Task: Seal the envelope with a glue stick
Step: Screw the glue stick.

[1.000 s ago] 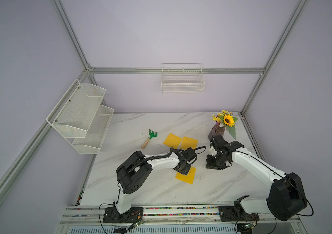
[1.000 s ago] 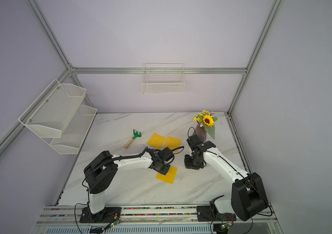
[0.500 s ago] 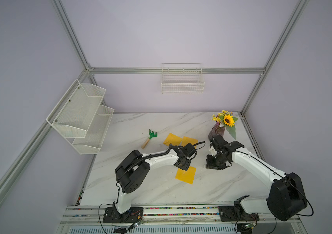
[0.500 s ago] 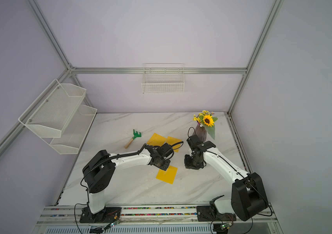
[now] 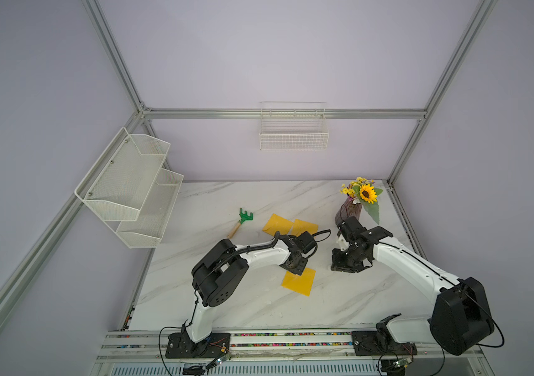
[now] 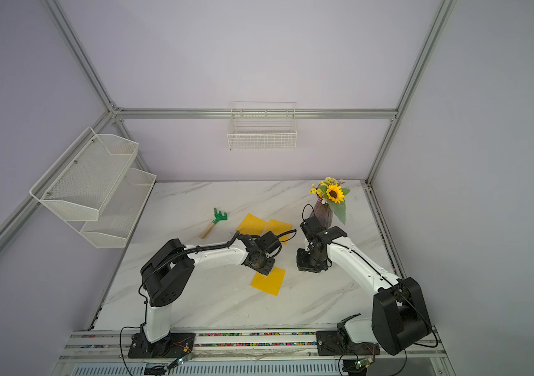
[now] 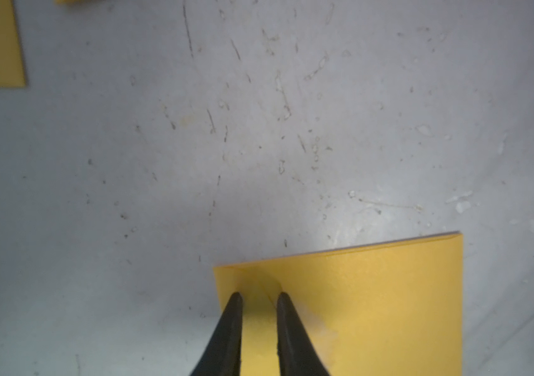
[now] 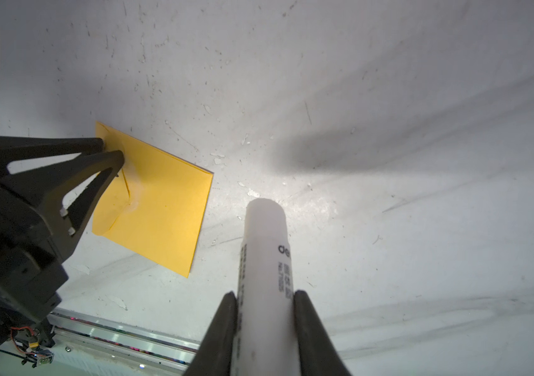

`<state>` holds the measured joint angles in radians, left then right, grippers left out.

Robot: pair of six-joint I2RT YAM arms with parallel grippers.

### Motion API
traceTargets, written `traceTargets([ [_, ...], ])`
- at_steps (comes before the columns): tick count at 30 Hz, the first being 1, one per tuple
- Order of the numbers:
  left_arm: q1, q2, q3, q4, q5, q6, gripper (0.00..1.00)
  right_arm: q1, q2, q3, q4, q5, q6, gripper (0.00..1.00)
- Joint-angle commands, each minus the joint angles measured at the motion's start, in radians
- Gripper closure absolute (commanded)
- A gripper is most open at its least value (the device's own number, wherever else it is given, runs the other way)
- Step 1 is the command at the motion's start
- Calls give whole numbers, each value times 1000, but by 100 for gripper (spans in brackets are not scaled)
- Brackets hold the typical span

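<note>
My right tool (image 8: 265, 298) pinches the glue stick (image 8: 267, 247), held over bare counter (image 5: 324, 293) right of centre in a top view, clear of the envelope (image 5: 300, 283). My left tool (image 7: 256, 298), tips narrowly spread, presses the envelope's corner, probably to set the seal.

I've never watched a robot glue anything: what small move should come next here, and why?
Probably the left gripper should press along the flap: it lies folded on the envelope with a whitish smear at its edge, and the right gripper holds the glue stick aside.
</note>
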<state>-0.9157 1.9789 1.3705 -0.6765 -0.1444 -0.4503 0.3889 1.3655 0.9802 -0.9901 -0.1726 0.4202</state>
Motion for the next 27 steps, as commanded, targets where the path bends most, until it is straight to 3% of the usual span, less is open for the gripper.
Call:
traceTargets([
  [1,16,-103,20,-9,-44,19,73,4,-37,52,6,24,-13,100],
  [8,39,-318,35,76,-45,35,60,5,-129,135,94,41,-20,100],
  [14,64,-450,14,276,-19,-17,50,5,-224,193,291,29,-45,100],
  [18,87,-538,-57,509,95,-71,48,5,-300,170,506,-11,-84,100],
  [24,107,-678,-220,950,252,-178,36,4,-358,132,865,-28,-154,100],
  [27,109,-698,-229,1073,301,-230,35,5,-390,76,1087,-57,-203,100],
])
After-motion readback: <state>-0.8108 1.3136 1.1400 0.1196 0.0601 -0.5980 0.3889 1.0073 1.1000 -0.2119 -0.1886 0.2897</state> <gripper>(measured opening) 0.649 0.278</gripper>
